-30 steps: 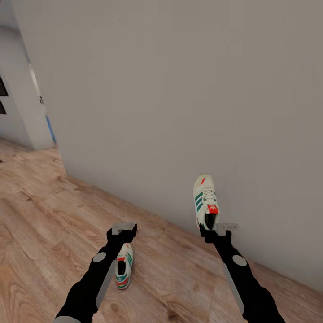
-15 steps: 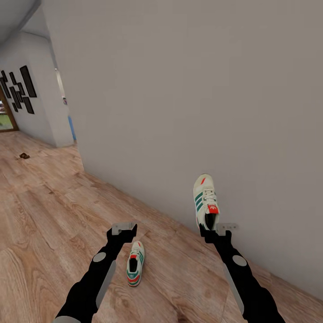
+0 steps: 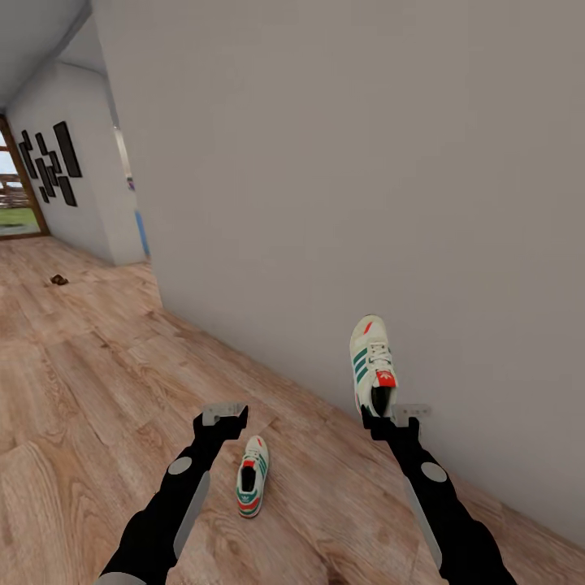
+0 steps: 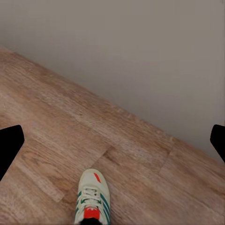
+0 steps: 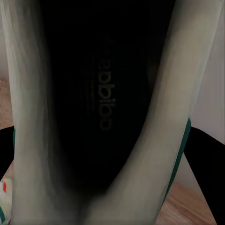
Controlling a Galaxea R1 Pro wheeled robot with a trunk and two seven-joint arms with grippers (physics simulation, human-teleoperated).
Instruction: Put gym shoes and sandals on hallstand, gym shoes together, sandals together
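One cream-white gym shoe (image 3: 370, 361) with green stripes hangs in the air by the wall, toe pointing away, with my right gripper (image 3: 393, 418) shut on its heel. Its dark insole (image 5: 108, 93) takes up the right wrist view. The other gym shoe (image 3: 252, 475) lies on the corridor floor (image 3: 97, 390) just beyond and to the right of my left gripper (image 3: 225, 414), which is open and holds nothing. From the left wrist, that shoe (image 4: 92, 197) lies on the planks under the wide-apart fingers (image 4: 9, 145). The sandals and the hallstand are out of view.
A plain grey wall (image 3: 341, 187) runs along the right, close to the held shoe. The corridor opens at the far left toward a wall with dark picture frames (image 3: 53, 162) and a doorway. A small brown thing (image 3: 58, 279) lies far off on the planks, too small to identify.
The whole view has swung, so the camera has moved: the far room with frames and doorway has come into view and the floor shoe sits further right. Both arms hold the same pose.
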